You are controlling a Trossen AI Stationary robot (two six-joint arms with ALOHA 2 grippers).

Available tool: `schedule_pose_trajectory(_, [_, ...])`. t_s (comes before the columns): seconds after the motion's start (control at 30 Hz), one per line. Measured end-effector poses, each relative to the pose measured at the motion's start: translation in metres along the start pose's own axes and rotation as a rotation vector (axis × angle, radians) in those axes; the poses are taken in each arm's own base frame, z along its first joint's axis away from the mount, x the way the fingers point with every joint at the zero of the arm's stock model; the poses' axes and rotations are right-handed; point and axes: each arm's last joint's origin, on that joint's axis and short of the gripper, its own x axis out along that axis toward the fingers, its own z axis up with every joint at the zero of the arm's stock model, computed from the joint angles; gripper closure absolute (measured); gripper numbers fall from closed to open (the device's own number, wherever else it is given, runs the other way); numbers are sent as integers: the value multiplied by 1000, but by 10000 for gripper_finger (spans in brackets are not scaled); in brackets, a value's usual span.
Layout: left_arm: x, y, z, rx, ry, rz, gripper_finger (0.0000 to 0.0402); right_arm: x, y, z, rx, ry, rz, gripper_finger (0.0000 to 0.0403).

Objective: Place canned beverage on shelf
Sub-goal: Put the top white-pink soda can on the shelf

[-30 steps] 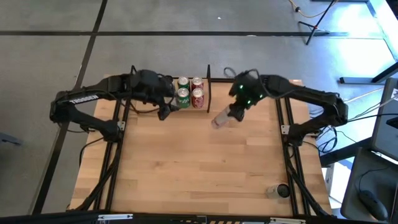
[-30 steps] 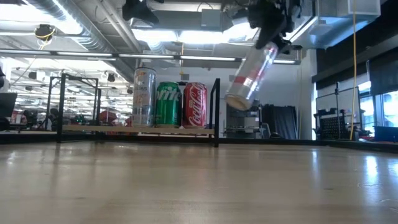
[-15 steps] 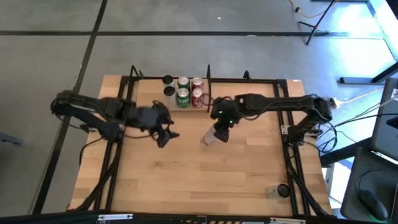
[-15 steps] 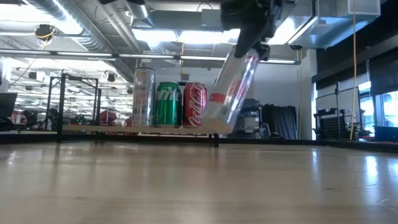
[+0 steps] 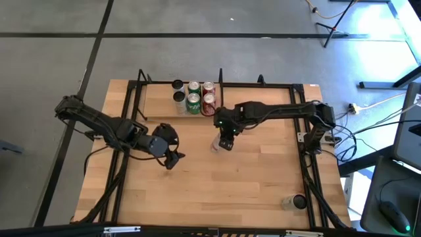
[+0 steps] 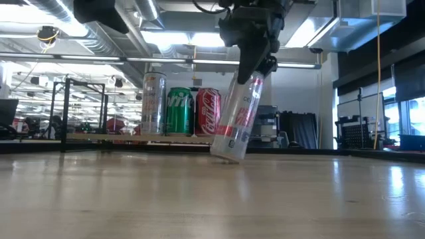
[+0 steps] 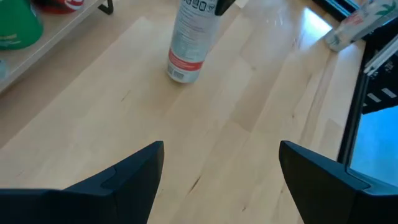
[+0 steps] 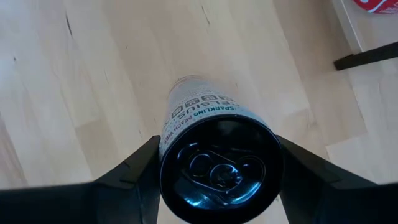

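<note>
Tool [image 8: 217,180] on right arm clamps tilted slim can [image 6: 237,119].

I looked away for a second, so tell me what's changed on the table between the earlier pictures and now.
The right end effector, shut on the slim white can, carried it from beside the shelf out over the table and down; its lower edge now sits at the tabletop, tilted. The left end effector, open and empty, pulled back from the shelf toward the table's middle. The shelf's cans and the can standing at the near right corner stayed put.

Right tool [image 5: 223,143] grips can [image 5: 216,145] near shelf [image 5: 158,102].
</note>
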Motion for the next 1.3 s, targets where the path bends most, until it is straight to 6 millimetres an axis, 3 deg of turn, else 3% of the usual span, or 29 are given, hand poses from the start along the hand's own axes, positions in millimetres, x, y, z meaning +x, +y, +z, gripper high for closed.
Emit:
schedule_pose_trajectory(0.3, [0,0,1,1,-18,9,95,-1,8,-3,-27,5,-35,180])
schedule_pose_trajectory(0.43, [0,0,1,1,-18,8,95,-12,10,-9,-45,80,-121,180])
schedule_pose_trajectory(0.6, [0,0,1,1,-33,20,95,-25,11,-3,-45,39,-142,180])
schedule_pose_trajectory(0.9, [0,0,1,1,-37,22,95,-15,10,-2,-43,10,-146,180])
schedule_pose_trajectory(1.07, [0,0,2,-2,-39,14,95,-3,11,0,-44,28,-127,145])
schedule_pose_trajectory(1.3, [0,-2,4,-14,-56,-10,95,3,13,4,-61,17,-93,135])
